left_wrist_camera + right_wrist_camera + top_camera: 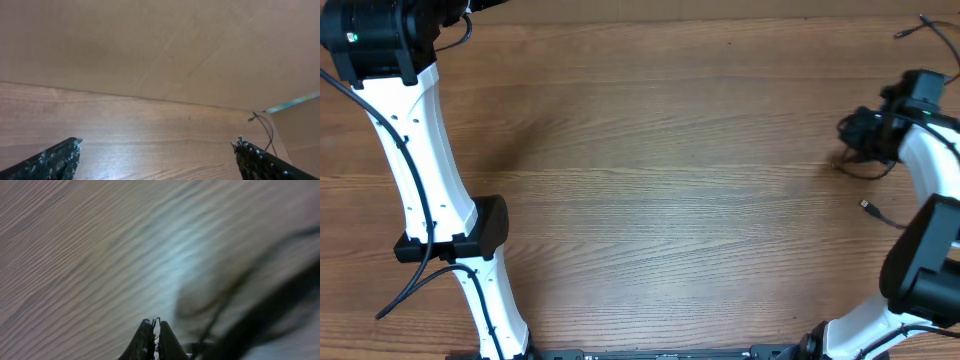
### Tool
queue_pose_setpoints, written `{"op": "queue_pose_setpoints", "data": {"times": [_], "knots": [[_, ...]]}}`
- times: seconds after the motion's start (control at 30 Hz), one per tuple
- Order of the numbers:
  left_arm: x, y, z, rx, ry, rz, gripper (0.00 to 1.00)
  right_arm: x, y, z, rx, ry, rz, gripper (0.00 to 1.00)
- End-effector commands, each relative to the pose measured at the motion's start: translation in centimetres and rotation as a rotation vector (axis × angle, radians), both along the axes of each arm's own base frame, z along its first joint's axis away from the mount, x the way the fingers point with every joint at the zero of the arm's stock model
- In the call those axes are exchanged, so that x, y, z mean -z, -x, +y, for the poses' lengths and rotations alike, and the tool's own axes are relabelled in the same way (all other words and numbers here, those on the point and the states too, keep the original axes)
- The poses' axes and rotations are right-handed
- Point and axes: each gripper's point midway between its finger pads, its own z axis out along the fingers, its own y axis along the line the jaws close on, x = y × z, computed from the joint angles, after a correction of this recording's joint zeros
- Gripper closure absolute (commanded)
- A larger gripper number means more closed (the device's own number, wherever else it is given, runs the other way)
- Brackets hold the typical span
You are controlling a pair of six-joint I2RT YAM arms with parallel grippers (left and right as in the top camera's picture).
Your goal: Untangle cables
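Note:
The cables lie at the table's right side. In the overhead view a thin black loop (868,170) hangs under my right gripper (847,130), a loose strand with a plug end (872,210) lies just in front of it, and another strand (912,30) lies at the far right corner. In the right wrist view my right gripper (156,326) is shut on a thin cable strand (157,320), with blurred cables (225,297) to its right. My left gripper (157,143) is wide open and empty above bare wood. A distant cable (261,120) shows in that view.
The wooden table (660,180) spans the overhead view. The left arm (420,170) runs along the left side and the right arm (930,250) along the right edge. A plain wall (150,45) stands behind the table.

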Motion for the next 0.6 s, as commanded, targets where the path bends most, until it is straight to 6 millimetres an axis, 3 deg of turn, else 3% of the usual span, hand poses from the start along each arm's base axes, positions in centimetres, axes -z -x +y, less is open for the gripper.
{"op": "queue_pose_setpoints", "data": {"times": [0.0,0.17,0.27,0.33,0.4,0.57], "knots": [[-2.0,1.1,-1.2,0.025,0.011,-0.051,0.00,-0.7,-1.8,6.1,-0.115,-0.054,-0.042,0.96],[-2.1,1.1,-1.5,0.031,0.011,-0.053,0.00,-2.1,-3.4,14.2,-0.247,-0.123,-0.105,0.96],[-2.1,1.1,-1.5,0.033,0.009,-0.054,0.01,-2.5,-3.6,16.4,-0.282,-0.116,-0.117,0.96],[-2.1,1.1,-1.5,0.033,0.007,-0.054,0.00,-2.4,-3.7,15.6,-0.255,-0.060,-0.112,0.96],[-2.0,1.1,-1.5,0.033,0.007,-0.051,0.00,-2.1,-3.8,13.5,-0.199,0.001,-0.101,0.96],[-1.8,1.2,-1.6,0.036,0.008,-0.042,0.01,-2.2,-4.0,6.4,-0.044,0.038,-0.106,0.96]]}}
